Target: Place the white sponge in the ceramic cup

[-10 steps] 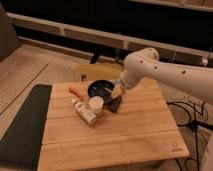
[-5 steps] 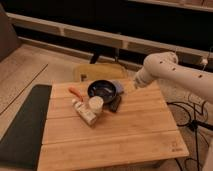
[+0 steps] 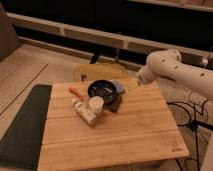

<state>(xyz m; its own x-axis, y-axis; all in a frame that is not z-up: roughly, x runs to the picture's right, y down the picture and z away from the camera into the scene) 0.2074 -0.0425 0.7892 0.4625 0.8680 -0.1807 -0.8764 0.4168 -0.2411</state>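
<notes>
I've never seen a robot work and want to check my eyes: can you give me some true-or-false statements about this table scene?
1. The white sponge is inside the ceramic cup. False: it lies on the table beside the black bowl.
2. The cup stands on the wooden table, just in front of the bowl. True.
3. The robot's hand is near the table's far edge, close to the sponge. True.
4. The white tube stands upright. False: it lies on its side by the cup.

Flat sponge (image 3: 119, 86), upright cup (image 3: 96, 103) — tool (image 3: 132, 85) near sponge
</notes>
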